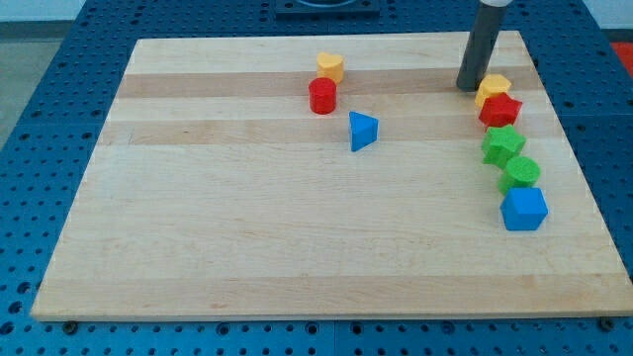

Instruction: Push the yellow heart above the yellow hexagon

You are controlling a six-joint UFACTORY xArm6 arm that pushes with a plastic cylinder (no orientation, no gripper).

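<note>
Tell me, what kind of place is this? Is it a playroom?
Probably a robot lab bench, not a playroom: a wooden board lies on a blue table full of holes, and my tip pushes small blocks, touching or almost touching a yellow block.

One raised camera looks obliquely down across the whole wooden board (297, 237).

Open board left and bottom; blocks crowding the right edge.

My tip (467, 87) is standing just left of a yellow block (494, 89), seemingly touching. Red star (500, 110), green star (502, 144), green block (522, 172), blue cube (524, 209) are walling the right; yellow heart (331, 67), red cylinder (322, 96), blue triangle (363, 131) are sitting mid-top.
</note>
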